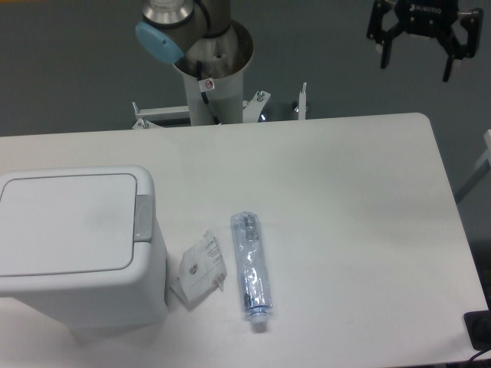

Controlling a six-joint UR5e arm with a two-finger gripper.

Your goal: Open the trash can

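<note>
The trash can (77, 253) is a large boxy white bin at the table's front left. Its flat lid (65, 222) lies shut, and a small grey push-button (143, 218) sits on the rim at the lid's right edge. My gripper (415, 67) hangs high at the top right, beyond the table's far edge and far from the can. Its two black fingers (383, 54) are spread apart with nothing between them.
A clear plastic bottle (251, 268) lies on its side right of the can. A crumpled white paper packet (202, 265) lies between the can and the bottle. The arm's base column (209, 69) stands behind the table's far edge. A dark object (479, 330) sits at the right edge.
</note>
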